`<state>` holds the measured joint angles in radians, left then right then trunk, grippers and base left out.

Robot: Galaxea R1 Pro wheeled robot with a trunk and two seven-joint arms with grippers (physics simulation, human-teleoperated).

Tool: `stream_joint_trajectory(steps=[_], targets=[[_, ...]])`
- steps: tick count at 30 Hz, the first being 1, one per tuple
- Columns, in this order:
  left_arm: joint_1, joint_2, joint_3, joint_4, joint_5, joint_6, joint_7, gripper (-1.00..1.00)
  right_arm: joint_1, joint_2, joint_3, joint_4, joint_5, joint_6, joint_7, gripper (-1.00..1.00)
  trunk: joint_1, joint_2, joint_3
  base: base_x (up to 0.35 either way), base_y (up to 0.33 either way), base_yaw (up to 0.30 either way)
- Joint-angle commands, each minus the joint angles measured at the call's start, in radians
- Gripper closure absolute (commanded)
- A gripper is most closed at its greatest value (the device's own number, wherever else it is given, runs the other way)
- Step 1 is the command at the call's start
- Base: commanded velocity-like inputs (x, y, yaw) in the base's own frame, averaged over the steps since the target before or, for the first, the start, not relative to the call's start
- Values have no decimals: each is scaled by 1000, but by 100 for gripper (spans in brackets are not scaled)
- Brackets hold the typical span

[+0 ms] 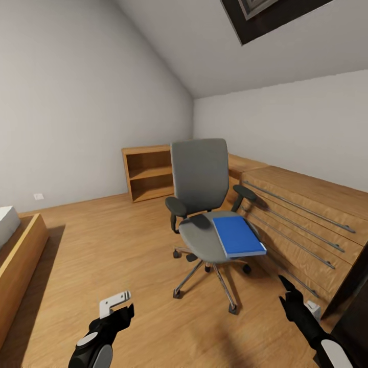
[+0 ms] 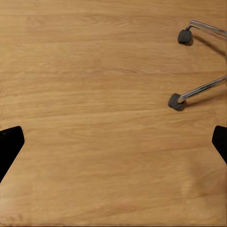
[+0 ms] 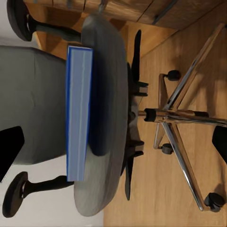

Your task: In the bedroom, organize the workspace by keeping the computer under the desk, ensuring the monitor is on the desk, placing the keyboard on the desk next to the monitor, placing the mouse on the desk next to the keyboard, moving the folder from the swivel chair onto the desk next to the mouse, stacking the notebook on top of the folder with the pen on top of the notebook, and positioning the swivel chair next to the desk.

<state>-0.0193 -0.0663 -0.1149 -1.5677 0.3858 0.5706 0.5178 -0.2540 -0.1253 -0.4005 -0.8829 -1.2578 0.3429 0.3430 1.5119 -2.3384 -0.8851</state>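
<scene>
Far left of the head view: edge of a bed frame (image 1: 20, 255) in light wood, boxy, with a white mattress corner on top. Floor (image 1: 102, 245) is warm wood plank, matte, with visible grain.

Left gripper (image 1: 118, 309) low at the left, black fingers with a white bracket beside them, hanging over bare floor. In the left wrist view its two dark fingertips (image 2: 9, 144) sit at opposite edges of the frame, spread wide, nothing between them but planks; two chrome legs of the chair base (image 2: 203, 87) with black casters lie near.

Against the back wall: a low open shelf unit (image 1: 148, 174), light wood, one shelf.

Centre: the swivel chair (image 1: 199, 176), grey fabric back and rounded seat, black armrests, chrome five-star base on black casters. The folder (image 1: 237, 236) lies flat on the seat's right half, bright blue, rectangular, white page edges showing, one corner overhanging the seat rim. The right wrist view shows the folder (image 3: 78, 113) edge-on atop the seat.

Right: long wooden drawer unit (image 1: 306, 214) with thin metal rail handles.

Right gripper (image 1: 292, 301) low right, black pointed fingers, well apart from the chair, parted wide, empty.
</scene>
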Motion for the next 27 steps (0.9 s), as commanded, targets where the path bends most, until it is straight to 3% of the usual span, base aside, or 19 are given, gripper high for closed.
stream_joint_trajectory(steps=[1, 11, 19, 27], targets=[[-1, 0, -1, 4, 10, 1, 9, -100, -1, 1, -3, 0, -9, 13, 2, -100, 0, 0, -1, 0, 0, 0], [-1, 5, -60, 30, 9, -4, 8, -100, -1, 4, -2, -1, -11, 20, 4, -100, 0, 0, -1, 94, 0, 0], [-1, 6, -63, 45, 8, -7, 9, -100, -1, 4, 0, -10, -11, 18, 5, -100, 0, 0, -1, 96, 20, 0], [-1, 3, -66, 53, 7, -9, 10, -100, -1, 14, 0, -86, -10, 16, 6, -100, -4, 7, 2, 90, 37, 0]])
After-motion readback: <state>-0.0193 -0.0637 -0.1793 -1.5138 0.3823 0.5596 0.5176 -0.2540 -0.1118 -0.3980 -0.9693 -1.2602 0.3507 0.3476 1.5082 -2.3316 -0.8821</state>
